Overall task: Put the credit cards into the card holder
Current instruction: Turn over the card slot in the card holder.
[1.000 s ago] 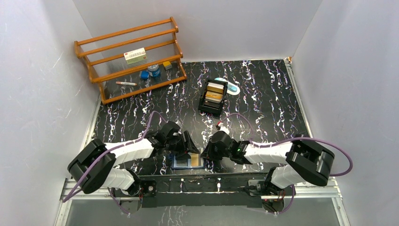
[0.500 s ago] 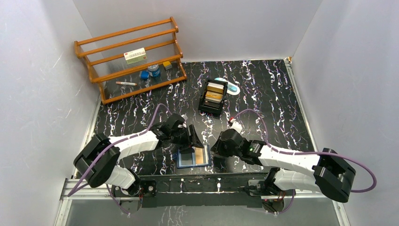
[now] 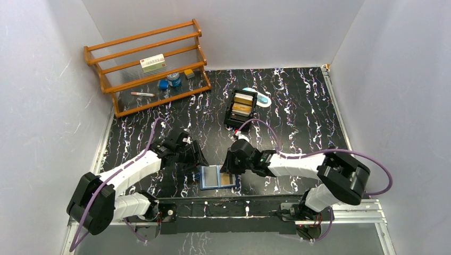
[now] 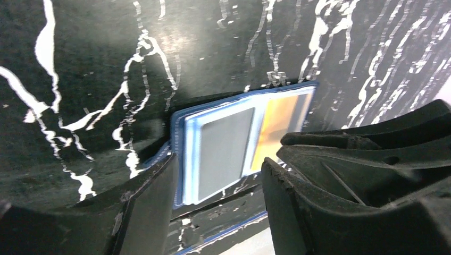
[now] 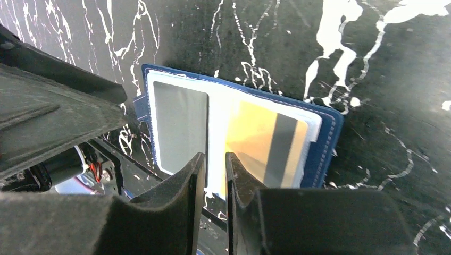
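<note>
The navy card holder lies open near the table's front edge, with light blue pockets up. A gold card with a dark stripe sits in its right pocket; the left pocket looks grey. More gold and tan credit cards are stacked in the black tray further back. My left gripper is open and empty just left of the holder, which shows between its fingers in the left wrist view. My right gripper hovers over the holder's middle, fingers almost together, a thin gap, nothing between them.
A wooden rack stands at the back left with a white box and small items on its shelves. A blue-and-white object lies beside the tray. The metal front rail runs just below the holder.
My left gripper has drawn back to the left, off the holder. My right gripper swung out to the right, then came back left over the holder's middle. The holder has shifted slightly.
</note>
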